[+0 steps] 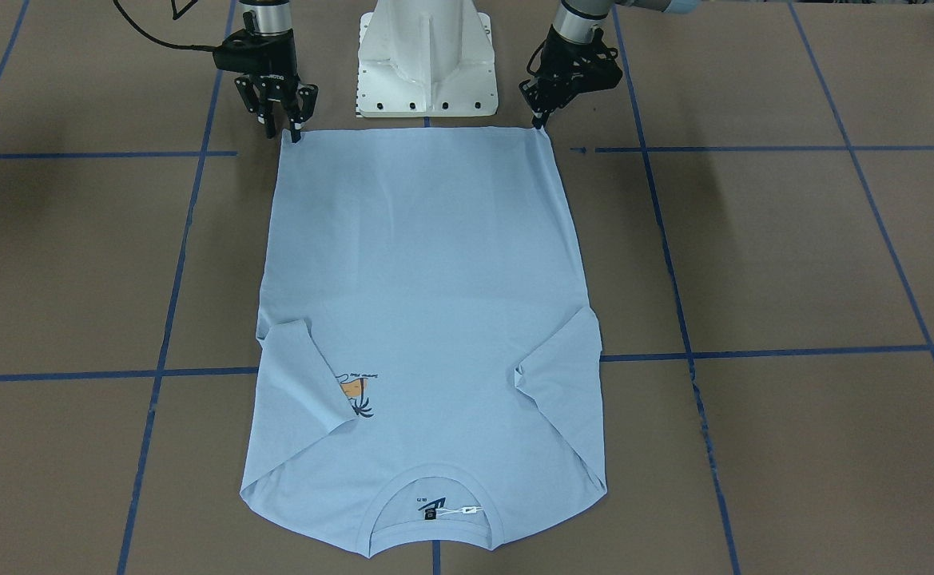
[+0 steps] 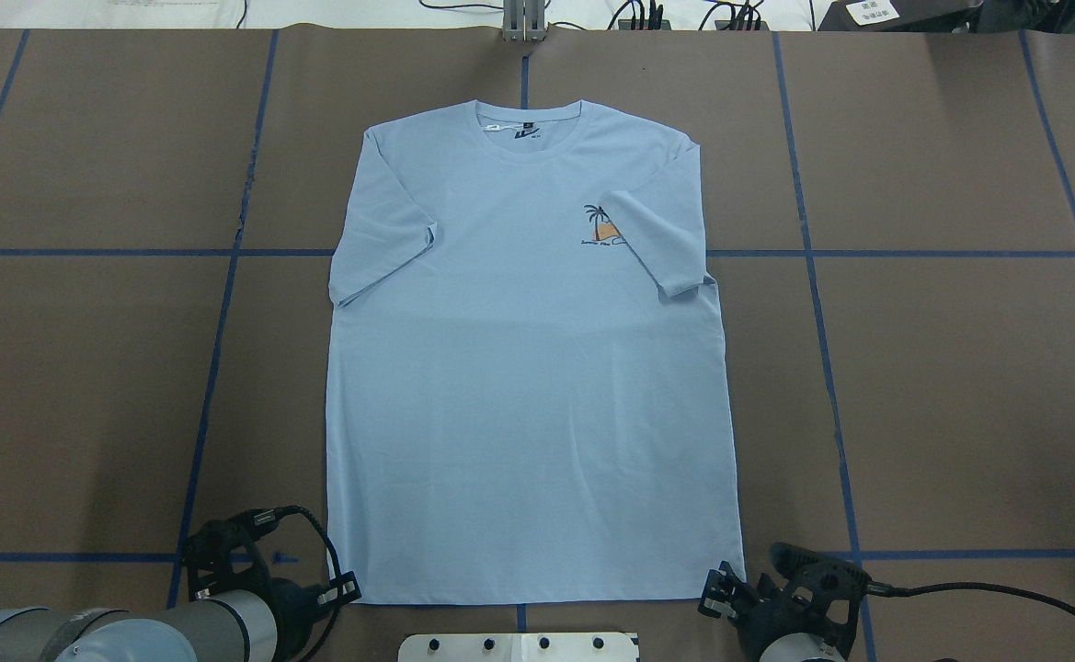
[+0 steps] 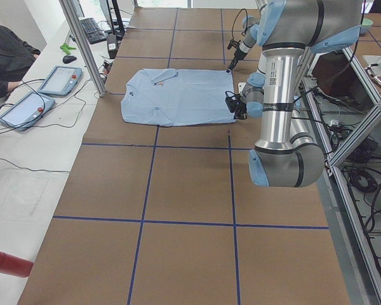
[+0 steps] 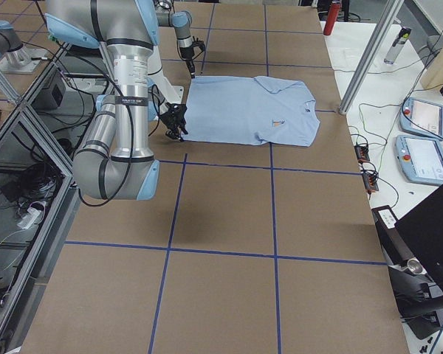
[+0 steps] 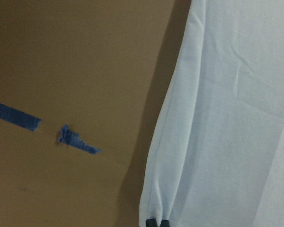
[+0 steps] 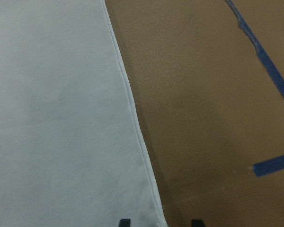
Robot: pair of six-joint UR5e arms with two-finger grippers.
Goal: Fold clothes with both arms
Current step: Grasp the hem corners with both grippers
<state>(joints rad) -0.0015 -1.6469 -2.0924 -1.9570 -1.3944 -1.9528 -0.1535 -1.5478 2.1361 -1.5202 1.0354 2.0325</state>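
Observation:
The pale blue T-shirt (image 1: 427, 279) (image 2: 528, 395) lies flat on the brown table, collar away from the robot, hem beside the base. Both sleeves are folded inward, one partly covering the palm print (image 2: 603, 225). My left gripper (image 1: 541, 121) (image 2: 346, 588) is down at its hem corner, and the left wrist view shows the fingertips (image 5: 152, 222) pinched together on the cloth edge. At the other hem corner my right gripper (image 1: 284, 130) (image 2: 716, 598) stands open, its two fingertips (image 6: 124, 221) straddling the corner in the right wrist view.
The white pedestal base (image 1: 427, 64) stands just behind the hem, between the arms. Blue tape lines (image 2: 224, 303) grid the brown table. At the far side a person (image 3: 6, 57) sits by two control tablets (image 3: 60, 79); a red cylinder (image 3: 6, 262) lies off the table.

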